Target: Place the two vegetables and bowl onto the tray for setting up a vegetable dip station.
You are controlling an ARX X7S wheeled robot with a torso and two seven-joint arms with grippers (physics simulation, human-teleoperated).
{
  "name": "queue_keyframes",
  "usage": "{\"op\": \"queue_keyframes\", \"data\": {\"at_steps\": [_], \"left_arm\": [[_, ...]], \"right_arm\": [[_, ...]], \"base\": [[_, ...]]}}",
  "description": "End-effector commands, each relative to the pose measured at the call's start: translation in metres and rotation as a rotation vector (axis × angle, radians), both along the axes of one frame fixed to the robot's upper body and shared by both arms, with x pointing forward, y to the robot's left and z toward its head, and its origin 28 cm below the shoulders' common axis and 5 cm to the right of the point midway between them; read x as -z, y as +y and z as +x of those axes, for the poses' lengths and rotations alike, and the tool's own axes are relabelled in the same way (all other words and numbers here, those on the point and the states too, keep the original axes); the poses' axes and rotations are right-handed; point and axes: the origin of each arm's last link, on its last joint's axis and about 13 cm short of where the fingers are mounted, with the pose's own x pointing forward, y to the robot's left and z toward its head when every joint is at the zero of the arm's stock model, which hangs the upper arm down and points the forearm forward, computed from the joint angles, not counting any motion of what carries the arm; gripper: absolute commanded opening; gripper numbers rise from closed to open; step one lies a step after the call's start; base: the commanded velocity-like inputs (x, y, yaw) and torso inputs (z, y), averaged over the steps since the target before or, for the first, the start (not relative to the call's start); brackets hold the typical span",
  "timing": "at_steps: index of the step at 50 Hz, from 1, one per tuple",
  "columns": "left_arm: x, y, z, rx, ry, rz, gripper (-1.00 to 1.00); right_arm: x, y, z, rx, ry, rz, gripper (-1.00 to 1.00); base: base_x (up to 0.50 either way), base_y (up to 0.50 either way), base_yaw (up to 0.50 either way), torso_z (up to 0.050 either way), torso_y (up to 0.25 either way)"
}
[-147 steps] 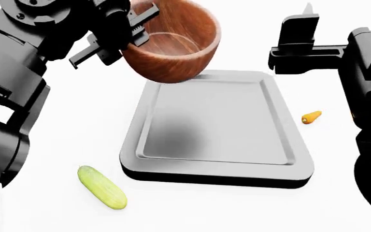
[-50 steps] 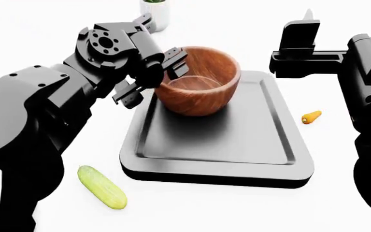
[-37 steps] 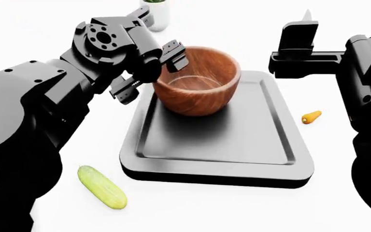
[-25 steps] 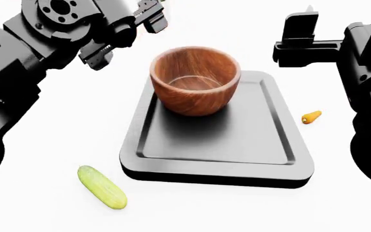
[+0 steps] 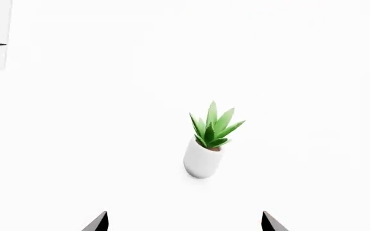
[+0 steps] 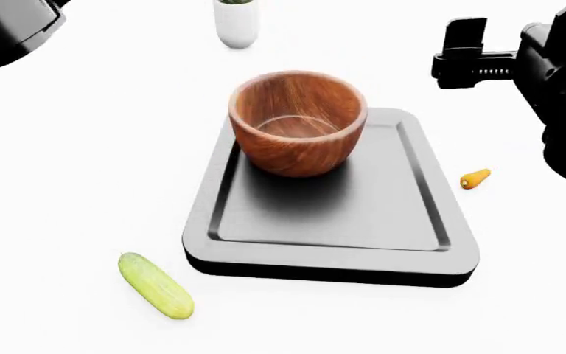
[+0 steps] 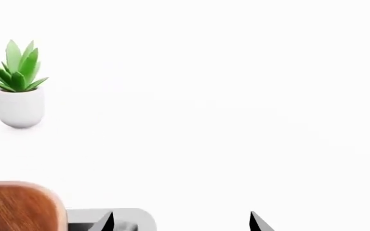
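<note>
From the left wrist view, I see only a potted plant on white ground; the left gripper is spread wide and holds nothing.

From the head view, the bowl already stands on the far part of the tray. The cucumber lies off the tray near its front left corner, and the carrot just beside its right edge. So 1 of 3 is done.

From the right wrist view, the right gripper is also open and empty.
</note>
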Motion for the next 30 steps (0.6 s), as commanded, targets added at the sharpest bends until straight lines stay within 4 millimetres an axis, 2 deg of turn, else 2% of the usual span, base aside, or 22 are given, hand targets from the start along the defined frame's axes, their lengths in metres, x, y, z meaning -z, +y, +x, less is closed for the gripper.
{"op": "queue_keyframes", "data": {"at_steps": [1,12,13,21,30], "left_arm": [[-0.01,0.009,-0.03,0.031,-0.171,0.067,1.0],[-0.013,0.011,-0.035,0.027,-0.187,0.075,1.0],[-0.013,0.011,-0.035,0.023,-0.186,0.074,1.0],[-0.013,0.011,-0.036,0.026,-0.19,0.074,1.0],[-0.014,0.009,-0.038,0.034,-0.194,0.074,1.0]], "right_arm": [[0.003,-0.018,0.016,-0.005,0.116,0.091,1.0],[0.016,-0.029,0.029,-0.012,0.258,0.152,1.0],[0.016,-0.032,0.032,-0.014,0.286,0.199,1.0],[0.025,-0.04,0.044,0.027,0.366,0.155,1.0],[0.034,-0.049,0.066,0.061,0.424,0.118,1.0]], "base": [[0.0,0.0,0.0,0.0,0.0],[0.0,0.0,0.0,0.0,0.0],[0.0,0.0,0.0,0.0,0.0],[0.0,0.0,0.0,0.0,0.0],[0.0,0.0,0.0,0.0,0.0]]}}
